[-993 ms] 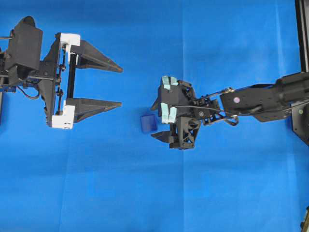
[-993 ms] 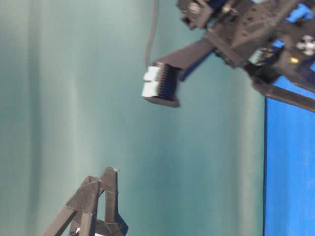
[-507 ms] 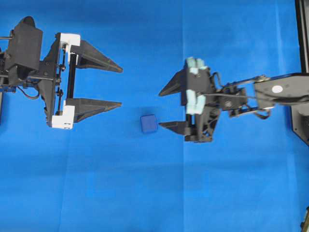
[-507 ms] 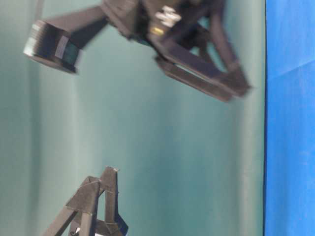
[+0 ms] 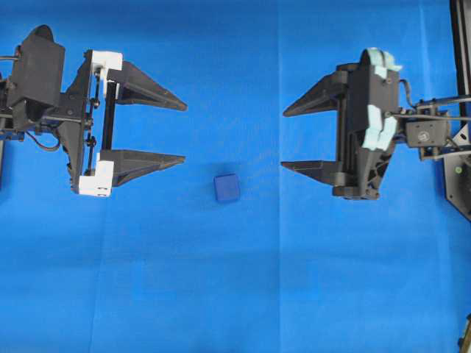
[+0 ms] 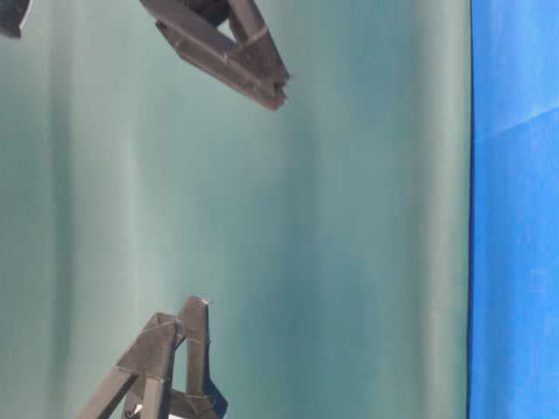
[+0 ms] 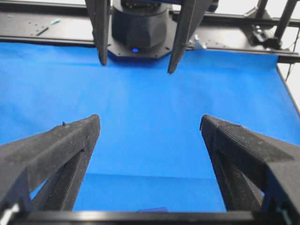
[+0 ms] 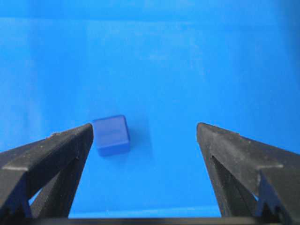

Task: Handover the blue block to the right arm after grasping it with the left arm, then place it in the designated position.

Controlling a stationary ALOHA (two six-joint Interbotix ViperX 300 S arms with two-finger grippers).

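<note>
The blue block (image 5: 227,187) lies alone on the blue cloth, between the two arms. My left gripper (image 5: 185,132), black with white brackets, stands open to the left of the block, and the block sits a little below its lower finger line. My right gripper (image 5: 283,140), with pale grey-green housing, is open to the right of the block and apart from it. In the right wrist view the block (image 8: 111,135) rests just beyond the left fingertip of the open gripper (image 8: 144,127). The left wrist view shows open jaws (image 7: 150,123) with only a sliver of the block (image 7: 152,209) at the bottom edge.
Blue cloth (image 5: 235,294) covers the whole table. A black frame rail (image 5: 460,44) runs along the right edge, and another rail (image 7: 47,35) lies behind the right arm's base. The table-level view shows a teal backdrop (image 6: 349,262) and only finger parts.
My right gripper has drawn back to the right, away from the block, and its jaws now lie level and wide. The block stays on the cloth. The left arm has not moved.
</note>
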